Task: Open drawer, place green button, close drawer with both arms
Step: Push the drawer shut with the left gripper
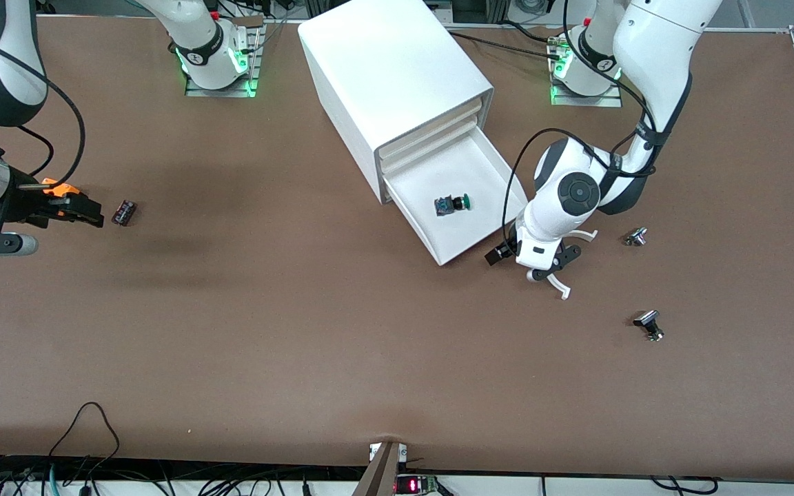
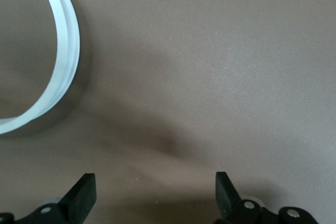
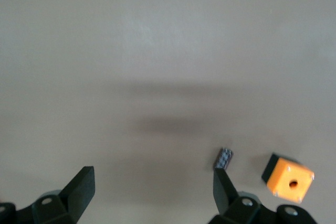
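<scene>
On the counter [image 1: 300, 344], the white cabinet [image 1: 390, 76] is showing its bottom drawer [image 1: 480, 227] pulled out, the left gripper [image 1: 554, 272] hanging wide open just beside it, the right gripper [image 1: 97, 213] waiting open toward the right arm's end, the button [image 1: 453, 204] lying inside.

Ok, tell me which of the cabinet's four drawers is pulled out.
The bottommost drawer: it juts out of the cabinet with the green-capped button lying in it; the three above sit flush.
</scene>
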You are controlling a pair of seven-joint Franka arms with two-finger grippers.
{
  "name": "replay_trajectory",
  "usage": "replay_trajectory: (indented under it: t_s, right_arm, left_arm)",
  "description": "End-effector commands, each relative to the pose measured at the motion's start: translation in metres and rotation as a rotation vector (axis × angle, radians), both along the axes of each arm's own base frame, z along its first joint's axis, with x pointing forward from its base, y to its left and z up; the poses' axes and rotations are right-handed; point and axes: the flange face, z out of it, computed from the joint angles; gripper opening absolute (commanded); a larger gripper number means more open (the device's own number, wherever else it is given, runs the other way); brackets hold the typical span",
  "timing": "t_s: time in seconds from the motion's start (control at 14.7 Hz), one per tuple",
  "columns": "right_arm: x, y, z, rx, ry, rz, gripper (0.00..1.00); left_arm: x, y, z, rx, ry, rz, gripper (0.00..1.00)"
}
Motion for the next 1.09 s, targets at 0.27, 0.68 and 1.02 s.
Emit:
replay_trajectory:
  t_s: [0.27,0.68,1.02]
  right_arm:
    - [-0.019,-0.007,0.034,0.004,-0.057,-0.069,1.0]
    - [-0.017,-0.016,0.044,0.001,-0.06,-0.072,1.0]
    - [-0.022,-0.014,0.042,0.0,-0.025,-0.068,1.0]
  left_arm:
    - [-0.053,-0.056,0.0,-0.02,0.071,0.045,1.0]
    - [-0.116,-0.114,0.009,-0.072,0.175,0.038,1.0]
    - [-0.163,-0.151,0.016,-0.067,0.233,-0.077,1.0]
